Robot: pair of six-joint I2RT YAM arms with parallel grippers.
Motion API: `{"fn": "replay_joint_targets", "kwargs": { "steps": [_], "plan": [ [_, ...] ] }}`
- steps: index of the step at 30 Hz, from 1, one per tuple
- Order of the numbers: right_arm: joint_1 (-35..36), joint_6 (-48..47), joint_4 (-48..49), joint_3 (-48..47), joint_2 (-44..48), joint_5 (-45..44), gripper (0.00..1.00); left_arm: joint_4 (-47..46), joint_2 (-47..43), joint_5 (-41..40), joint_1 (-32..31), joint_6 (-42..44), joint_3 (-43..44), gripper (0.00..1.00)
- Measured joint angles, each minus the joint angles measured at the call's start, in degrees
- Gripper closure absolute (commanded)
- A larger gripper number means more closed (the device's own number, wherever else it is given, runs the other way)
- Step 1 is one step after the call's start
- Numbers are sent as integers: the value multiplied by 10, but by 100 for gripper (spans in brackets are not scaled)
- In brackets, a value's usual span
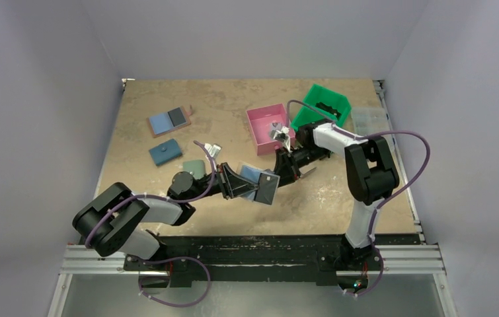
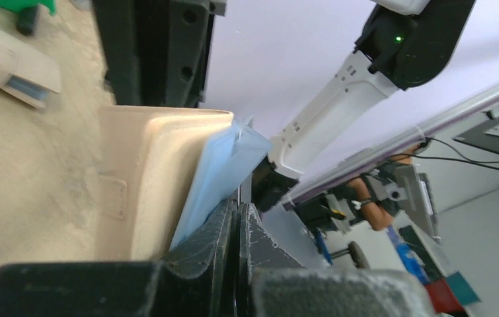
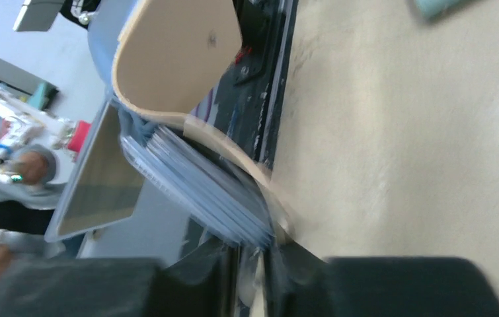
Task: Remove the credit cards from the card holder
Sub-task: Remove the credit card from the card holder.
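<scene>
Sand-brown tabletop (image 1: 339, 205), one; all places below are given from the card holder.

- Green bin (image 1: 306, 113), one: beyond the holder, to its right, well apart.
- Pink bin (image 1: 255, 132), one: beyond the holder, near, touching the green bin's left side.
- Clear lidded box (image 1: 370, 119), one: far right of the holder, past the green bin.
- Brown-edged holder (image 1: 169, 121), one, lying open with blue and black panels up: beyond and well left.
- Card holder (image 1: 260, 183), one, beige-tan outside, pale blue and dark grey inside: lifted off the table between the two arms, spread open.
- Blue pouch (image 1: 165, 152) and green pouch (image 1: 194, 168), one each: left of the holder, the green one nearer.
- Left gripper (image 2: 240, 218), one: clenched on the holder's pale blue panel at its edge.
- Right gripper (image 3: 250, 264), one: at the holder's right side, fingers drawn near together on either side of the stack's lower edge. The view is blurred, so whether they already pinch it cannot be told.
- Credit cards (image 3: 200, 191), several thin edges stacked inside the fold; exact count unreadable.

Step in hand, as judged: taking hold of a card for extraction, none out yet. The next move calls for a firm nip, then a straight pull along the pocket while the left arm steadies the holder.
</scene>
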State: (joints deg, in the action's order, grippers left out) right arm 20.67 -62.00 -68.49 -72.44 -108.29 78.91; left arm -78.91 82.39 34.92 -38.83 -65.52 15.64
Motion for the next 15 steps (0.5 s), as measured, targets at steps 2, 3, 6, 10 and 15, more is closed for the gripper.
{"fn": "replay_joint_targets", "kwargs": {
  "steps": [2, 3, 6, 10, 15],
  "plan": [
    [-3, -28, -30, -1, -10, 4, 100, -3, 1, -2, 0, 0, 0, 100],
    [-3, -37, -40, -1, -13, 4, 100, -3, 2, -1, 2, 0, 0, 100],
    [-4, -48, -51, -1, -15, 3, 100, -6, 1, 0, 11, -1, -5, 100],
    [-3, -42, -49, -1, -15, 4, 100, 4, -12, -4, 38, 1, -24, 100],
    [0, -18, -34, -1, -15, 6, 100, 37, -39, -10, 56, 6, -36, 100]
  ]
}}
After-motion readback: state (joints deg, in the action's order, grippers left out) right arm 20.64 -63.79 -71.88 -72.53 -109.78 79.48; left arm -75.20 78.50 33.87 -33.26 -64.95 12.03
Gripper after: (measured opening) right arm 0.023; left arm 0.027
